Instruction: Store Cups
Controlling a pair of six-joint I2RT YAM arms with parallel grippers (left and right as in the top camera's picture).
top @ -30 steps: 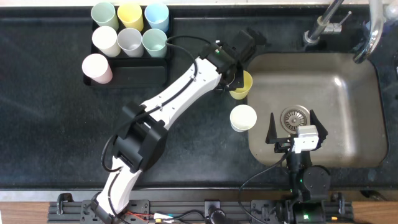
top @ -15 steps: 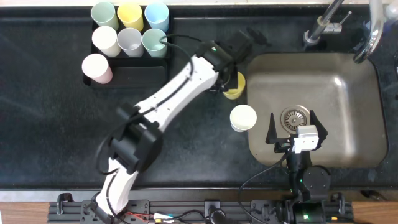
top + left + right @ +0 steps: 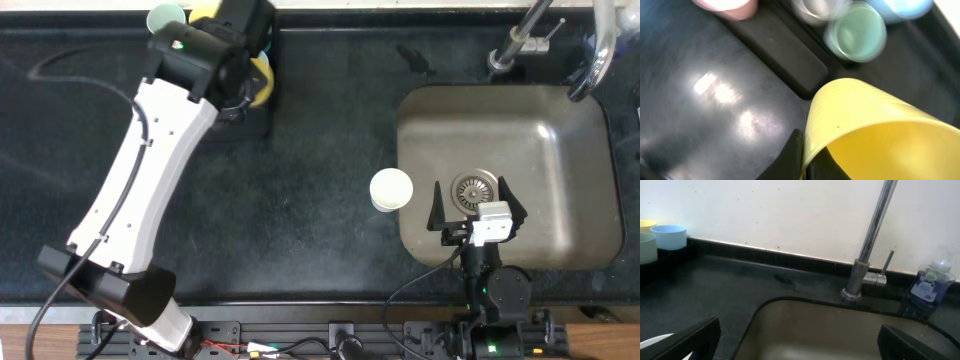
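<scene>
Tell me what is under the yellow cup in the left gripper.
Past its rim show the black tray and dark counter. The yellow cup itself hides the spot straight below it.

Cup tray (image 3: 248, 118) at the back left of the counter (image 3: 300, 220), left gripper (image 3: 805, 159) above the tray's right end with the held cup (image 3: 875, 135), sink (image 3: 590, 112) at right, lone cup (image 3: 390, 188) on the counter just left of it, right gripper (image 3: 470, 205) over the basin, faucet (image 3: 522, 38) behind.
</scene>
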